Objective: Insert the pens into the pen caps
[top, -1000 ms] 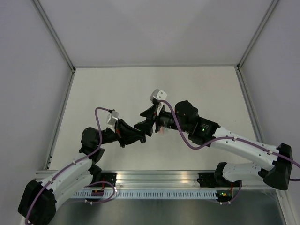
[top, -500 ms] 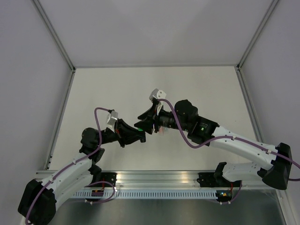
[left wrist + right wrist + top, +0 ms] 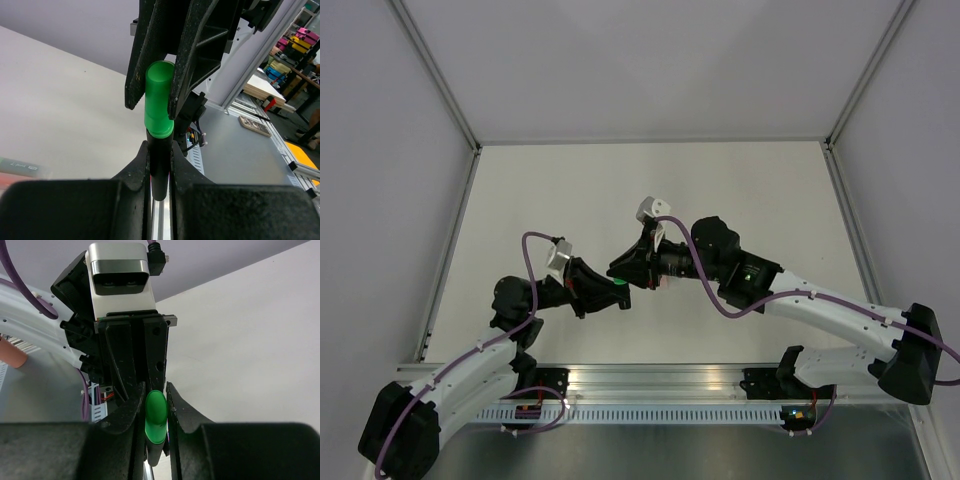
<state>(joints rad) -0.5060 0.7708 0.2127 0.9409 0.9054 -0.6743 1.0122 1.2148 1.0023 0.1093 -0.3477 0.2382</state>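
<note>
Nearest the bases, the left gripper (image 3: 159, 152) has its two black fingers closed tight on a dark-bodied stubby marker pen (image 3: 159, 172), held up off the table. The pen's far end wears a short bright green plastic cap (image 3: 159, 100), its rim sitting down over the dark barrel. Reaching in from the other side, the right gripper (image 3: 155, 395) has closed its fingers on that cap, so the two grippers meet nose to nose above the middle of the white table (image 3: 740, 190). Off to one side, at the edge of the right wrist view, lies an orange stubby piece (image 3: 12, 356); whether pen or cap, I cannot tell.
</note>
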